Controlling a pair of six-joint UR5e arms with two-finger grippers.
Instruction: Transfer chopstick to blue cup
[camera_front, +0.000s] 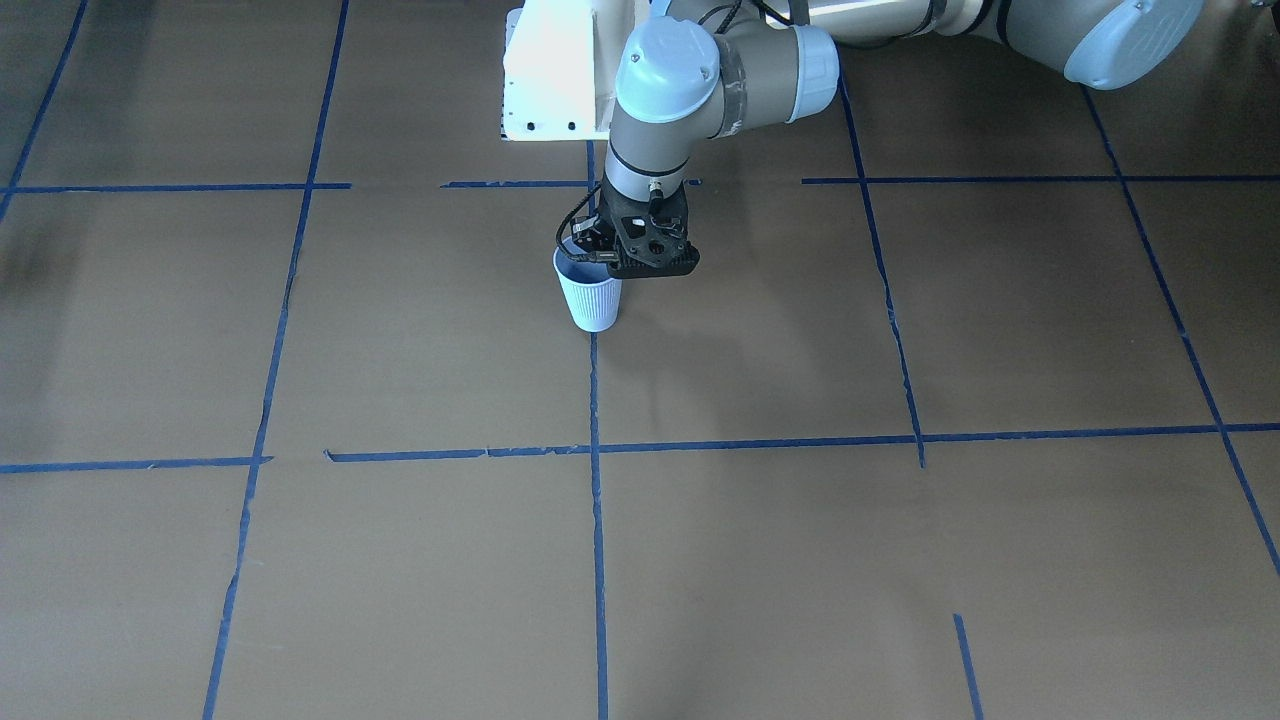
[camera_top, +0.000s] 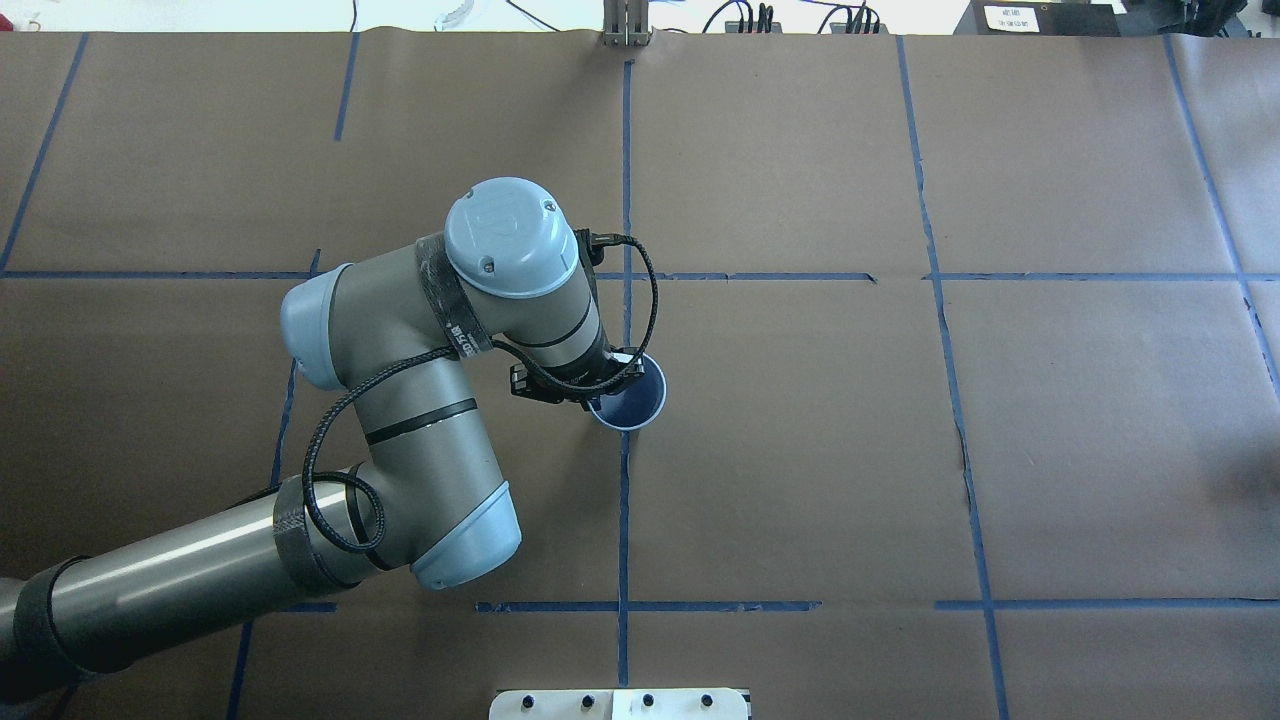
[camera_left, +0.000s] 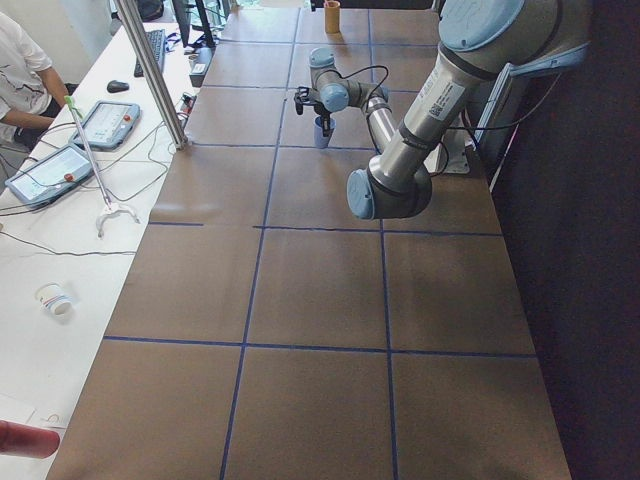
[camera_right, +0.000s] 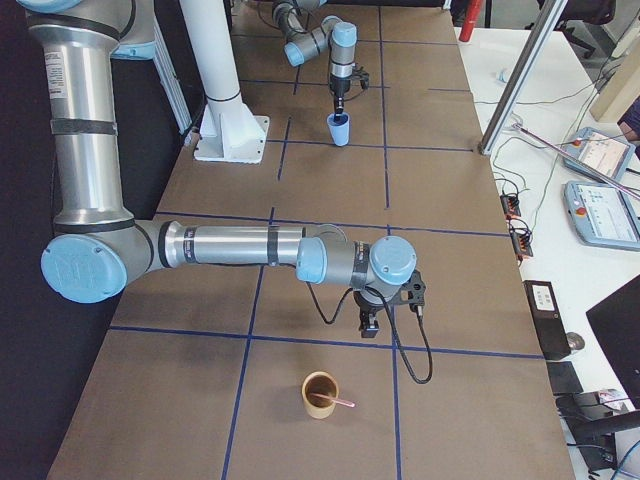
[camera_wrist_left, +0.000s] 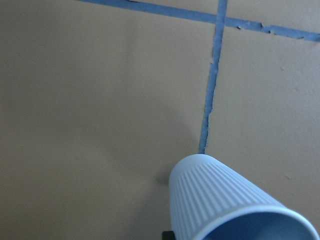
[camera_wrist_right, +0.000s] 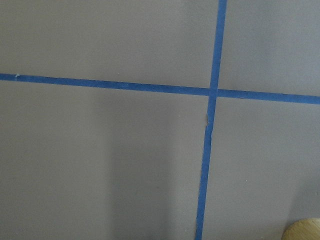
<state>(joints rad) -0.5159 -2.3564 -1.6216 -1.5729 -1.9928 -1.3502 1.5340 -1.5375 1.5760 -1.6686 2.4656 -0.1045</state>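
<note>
The blue cup (camera_front: 590, 298) stands upright on the brown table, near a blue tape line; it also shows in the overhead view (camera_top: 630, 395) and the left wrist view (camera_wrist_left: 225, 205). My left gripper (camera_top: 603, 388) points down at the cup's rim and looks shut on its wall, with one dark fingertip (camera_wrist_left: 168, 234) against the outside. One pinkish chopstick (camera_right: 338, 401) leans in a brown cup (camera_right: 320, 394) at the other end of the table. My right gripper (camera_right: 368, 322) hovers just beyond that brown cup; it is wide open.
The white robot base (camera_front: 555, 70) stands behind the blue cup. The brown cup's rim shows at the corner of the right wrist view (camera_wrist_right: 302, 231). Teach pendants and cables lie on the white side table (camera_right: 600, 190). An operator (camera_left: 25, 70) sits there.
</note>
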